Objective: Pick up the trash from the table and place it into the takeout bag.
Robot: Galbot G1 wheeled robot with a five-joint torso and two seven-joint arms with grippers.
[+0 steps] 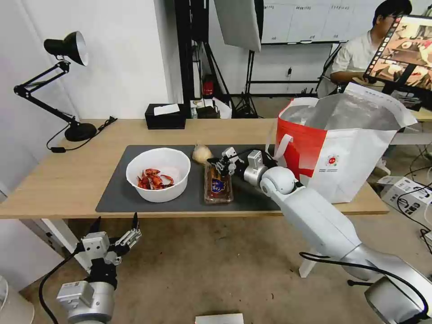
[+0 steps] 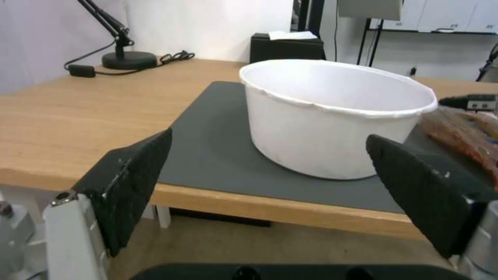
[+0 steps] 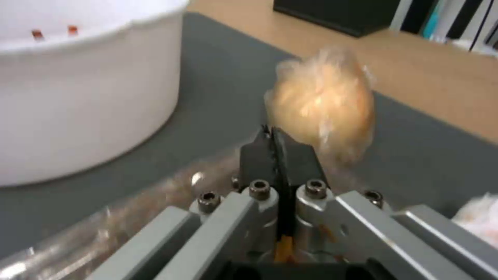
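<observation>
1. Resting on the dark grey mat [image 1: 117,198] of the light-wood table [image 1: 63,175]: a white round bowl [image 1: 158,173] with red shellfish shells in its bottom. From the left wrist view the bowl [image 2: 332,120] shows its outer wall and inner rim; the shells are hidden by the near wall.
2. Clear plastic tray [image 1: 218,184], just beside the bowl on the mat, label uppermost. Its far end is covered by the right gripper; the contents are hard to make out.
3. Knotted clear bag with beige filling [image 1: 202,153], on the mat beyond the tray, near the bowl's far rim. In the right wrist view the bag [image 3: 321,103] is blurred, just ahead of the fingertips.
4. Right gripper [image 1: 221,163], low over the tray's far end, fingers pressed together with nothing between them. Whether they touch the bag cannot be told.
5. Left gripper [image 1: 114,223], below and in front of the table edge, fingers [image 2: 132,182] spread wide and holding nothing.
6. Takeout bag [image 1: 342,148], red and white, foil-lined, standing open at the table's right end; its lower left part is hidden behind the right arm.
7. Black tissue box [image 1: 165,116] at the table's far edge.
8. Black desk lamp [image 1: 67,49] at the far left corner.
</observation>
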